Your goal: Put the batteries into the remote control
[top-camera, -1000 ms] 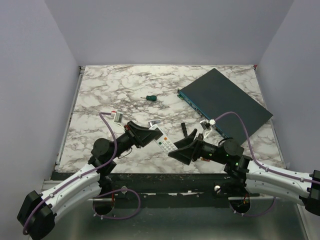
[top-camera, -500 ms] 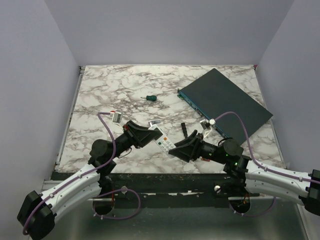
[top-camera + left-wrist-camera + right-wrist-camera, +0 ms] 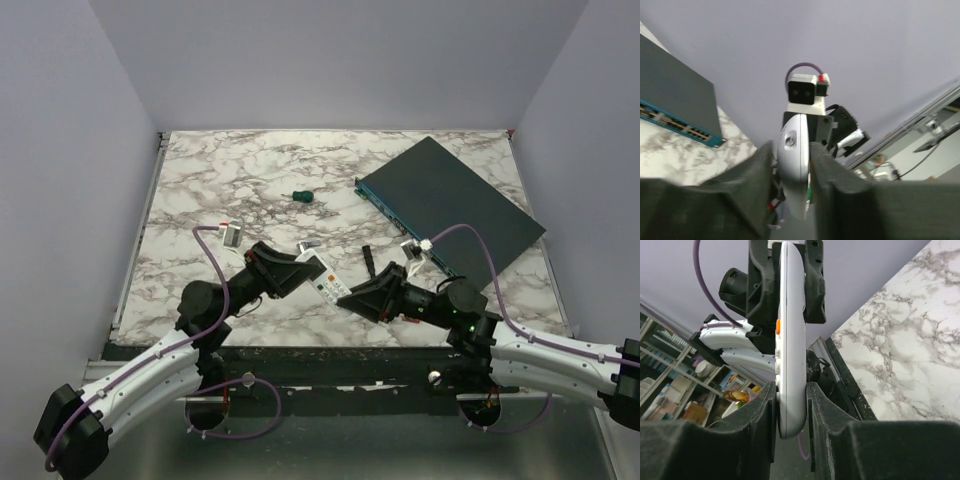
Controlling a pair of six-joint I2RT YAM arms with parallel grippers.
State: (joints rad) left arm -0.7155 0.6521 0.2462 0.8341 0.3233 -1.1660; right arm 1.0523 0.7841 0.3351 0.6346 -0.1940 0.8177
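The white remote control point(image 3: 322, 277) hangs above the near middle of the table, gripped at its lower right end. My left gripper point(image 3: 301, 270) is opening around its upper left end. In the left wrist view the remote control point(image 3: 795, 165) stands edge-on between the fingers of that gripper point(image 3: 793, 172). My right gripper point(image 3: 346, 297) is shut on the lower right end. In the right wrist view the remote control point(image 3: 791, 330) runs straight up from the right gripper point(image 3: 791, 405), buttons to the left. The batteries are out of view.
A large dark teal flat box point(image 3: 450, 205) lies at the back right. A green-handled screwdriver point(image 3: 302, 196) rests at mid-table. A small silver piece point(image 3: 306, 246) lies behind the remote and a short black piece point(image 3: 369, 262) just right of it. The table's near edge point(image 3: 330, 347) runs under both arms.
My right gripper has shut on the remote's lower end. The left gripper has begun to open and barely shifted.
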